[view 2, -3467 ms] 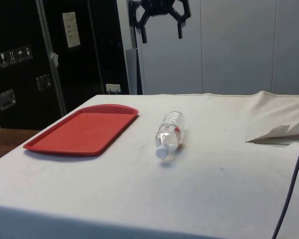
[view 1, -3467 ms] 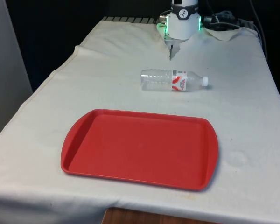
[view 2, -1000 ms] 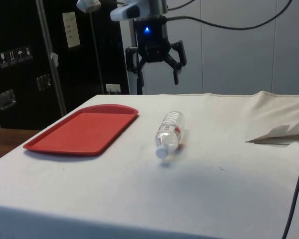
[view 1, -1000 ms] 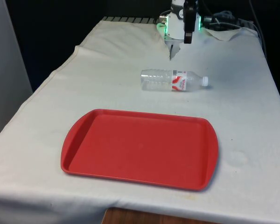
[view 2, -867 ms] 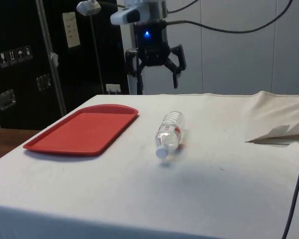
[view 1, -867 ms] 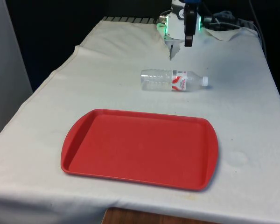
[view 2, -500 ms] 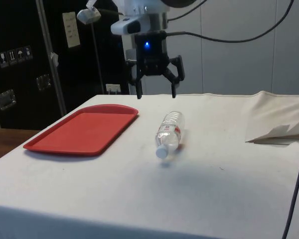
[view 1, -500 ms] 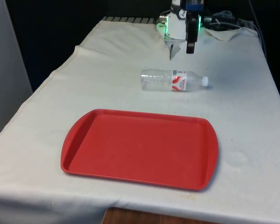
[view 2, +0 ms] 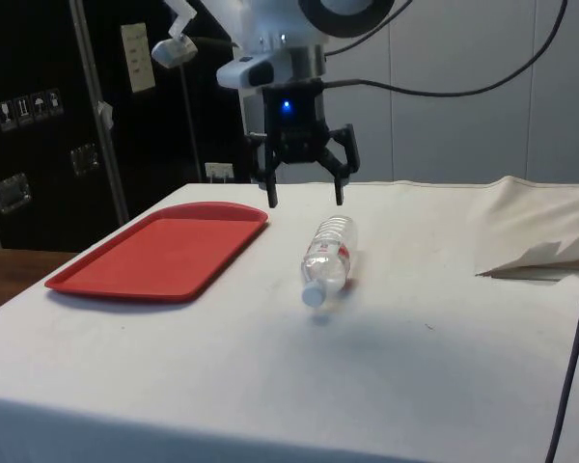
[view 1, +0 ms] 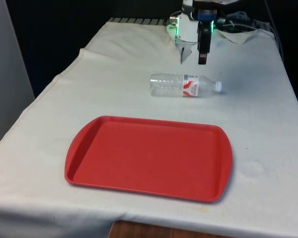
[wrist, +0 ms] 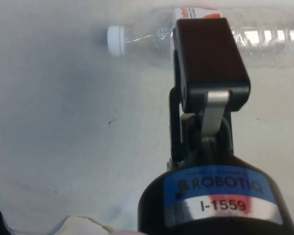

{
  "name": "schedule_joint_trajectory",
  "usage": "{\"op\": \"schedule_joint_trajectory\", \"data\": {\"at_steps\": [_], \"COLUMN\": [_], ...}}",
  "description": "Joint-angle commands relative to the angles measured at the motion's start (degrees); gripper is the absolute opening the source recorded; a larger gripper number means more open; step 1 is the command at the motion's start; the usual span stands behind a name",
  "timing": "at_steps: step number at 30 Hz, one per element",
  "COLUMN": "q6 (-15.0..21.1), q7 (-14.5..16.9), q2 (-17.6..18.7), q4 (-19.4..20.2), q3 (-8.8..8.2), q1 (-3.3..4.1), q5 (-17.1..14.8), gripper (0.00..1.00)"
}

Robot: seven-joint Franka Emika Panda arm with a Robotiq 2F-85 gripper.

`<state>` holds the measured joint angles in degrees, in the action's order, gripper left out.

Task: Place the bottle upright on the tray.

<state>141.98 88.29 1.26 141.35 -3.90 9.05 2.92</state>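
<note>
bottle [view 2: 326, 257] lying flat, below spread gripper [view 2: 305, 198]

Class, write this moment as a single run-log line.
gripper: open, above bottle | bottle: lying on its side on cloth, not grasped | tray: bare | stage: approach

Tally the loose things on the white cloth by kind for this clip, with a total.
Bottle, clear plastic, lying on its side: 1
Tray, red: 1
Total: 2
</note>
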Motion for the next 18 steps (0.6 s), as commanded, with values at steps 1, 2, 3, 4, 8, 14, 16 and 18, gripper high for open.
{"op": "schedule_joint_trajectory", "data": {"at_steps": [1, 2, 3, 4, 8, 14, 16, 18], "q6": [0.0, 0.97, 0.97, 1.03, 0.23, 2.12, 2.41, 2.81], "q7": [0.06, -0.23, -0.23, -0.17, 0.23, -0.23, -0.4, -0.57], "q2": [0.17, 0.57, 0.74, 1.09, 1.49, 3.04, 3.38, 3.72], "q4": [0.0, 0.11, 0.11, 0.06, -0.06, 0.06, 0.06, 0.11], "q3": [0.0, -0.06, -0.06, -0.06, 0.0, -0.11, -0.11, -0.17], "q1": [0.0, 0.0, 0.0, 0.0, 0.0, 0.0, 0.06, 0.06], "q5": [0.0, 0.52, 0.52, 0.52, 0.0, 0.69, 0.92, 1.2], "gripper": [1.0, 1.0, 1.0, 1.0, 1.0, 1.0, 1.0, 1.0]}}
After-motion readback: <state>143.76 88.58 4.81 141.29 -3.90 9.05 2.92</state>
